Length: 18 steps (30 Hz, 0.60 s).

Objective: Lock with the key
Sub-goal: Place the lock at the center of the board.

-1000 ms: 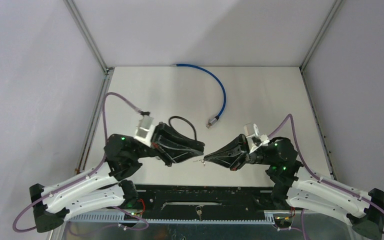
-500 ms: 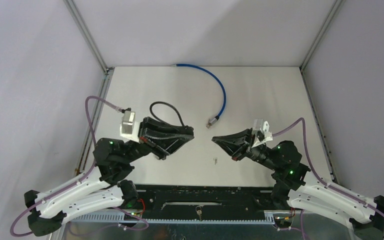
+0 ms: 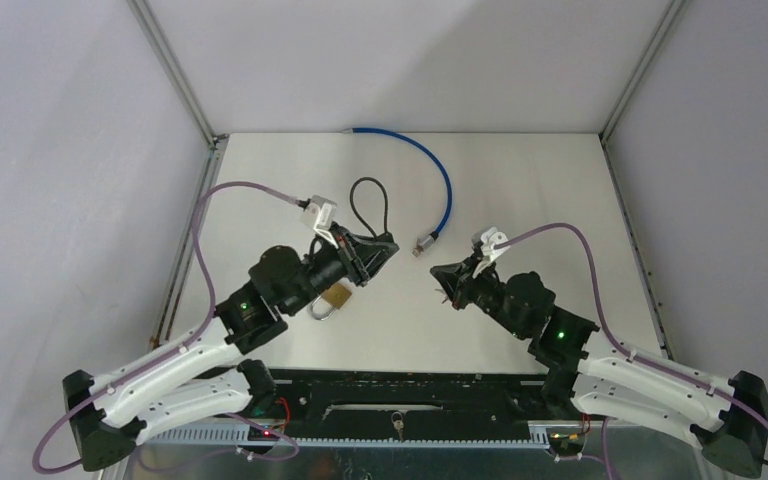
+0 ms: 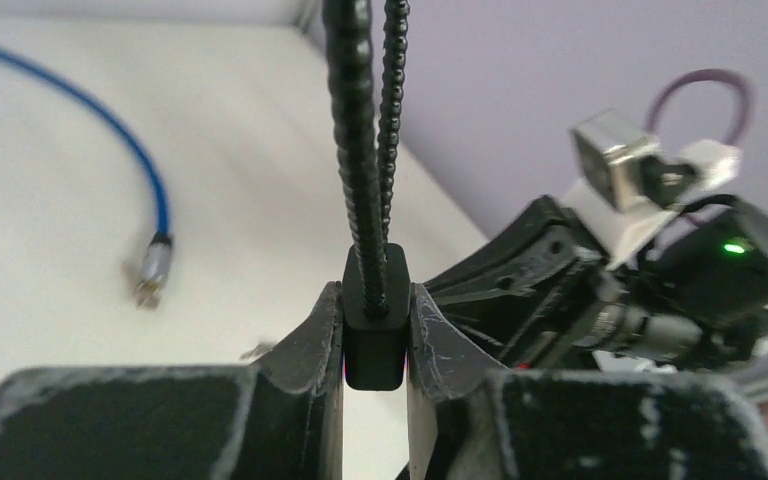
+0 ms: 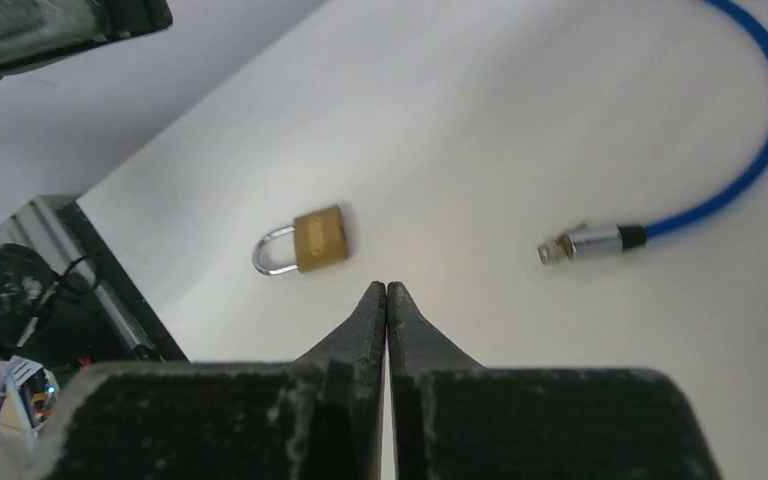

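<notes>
Brass padlock (image 3: 336,297): flat on the table (image 3: 520,200), just beside the left wrist seen from above, shackle toward the left arm's base; touched by nothing. Shackle sprung or snapped home: cannot tell.
Left gripper (image 4: 375,300): clenched on a small black block (image 4: 375,350), jaws pressed to both its flanks, held clear of the table.
Black cable (image 4: 352,150): two ribbed strands rising out of the block and closing into a loop beyond the fingers.
Key: not made out for certain. Small blurred speck (image 4: 257,350) on the table near the left fingers in the left wrist view, possibly it, cannot tell.
Blue cable (image 3: 448,195): curved over the far half of the table, metal plug (image 5: 585,243) lying between the two grippers, apart from both.
Right gripper (image 5: 387,290): pinched fully together, tips meeting, nothing visible between them; above the table, aimed toward the padlock.
Step in hand: judged early or between steps, with padlock alone and no key seen in it.
Next move: calls for finding the key, pinching it by the bow, steadying the padlock body, then lining blade to keyway. Likely fiddly to lift so thin a piece off a flat top.
</notes>
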Motion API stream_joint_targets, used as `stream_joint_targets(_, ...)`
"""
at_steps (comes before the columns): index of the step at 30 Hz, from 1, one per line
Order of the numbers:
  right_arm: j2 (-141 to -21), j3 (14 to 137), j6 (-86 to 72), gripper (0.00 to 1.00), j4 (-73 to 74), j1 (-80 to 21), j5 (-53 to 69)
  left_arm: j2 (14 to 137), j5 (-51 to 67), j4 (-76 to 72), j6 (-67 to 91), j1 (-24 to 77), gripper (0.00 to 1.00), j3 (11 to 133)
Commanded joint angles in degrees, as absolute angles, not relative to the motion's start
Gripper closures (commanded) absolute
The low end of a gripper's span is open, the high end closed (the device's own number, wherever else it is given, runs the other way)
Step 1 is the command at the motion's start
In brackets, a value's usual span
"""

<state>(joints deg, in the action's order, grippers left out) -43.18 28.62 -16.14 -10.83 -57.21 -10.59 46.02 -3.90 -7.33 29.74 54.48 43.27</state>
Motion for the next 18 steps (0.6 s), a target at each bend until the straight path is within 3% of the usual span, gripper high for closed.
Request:
stream_joint_targets(1,-45.5,29.9,-21.0,0.93,-4.4,-56.0,-17.2,48.1,-7.7,-3.5,36.2,51.3,1.0,41.0)
stream_joint_targets(9,-53.0,34.6,-29.3,0.76,12.9,-49.3,-12.7,56.6,-7.9,5.0,40.3,49.2,1.0,39.1)
stream_joint_targets(11,-54.8,36.0,-27.6,0.43,15.8,-47.8,-10.1,59.2,-7.9,5.5,41.4,49.1,1.0,38.1)
stream_joint_targets(12,-55.8,37.0,-27.4,0.33,17.6,-47.2,-9.9,60.7,-7.9,5.6,42.2,49.1,1.0,37.5)
stream_joint_targets(18,-61.9,42.7,-30.5,0.07,25.4,-43.2,-9.7,70.9,-2.7,0.4,45.9,49.1,1.0,33.0)
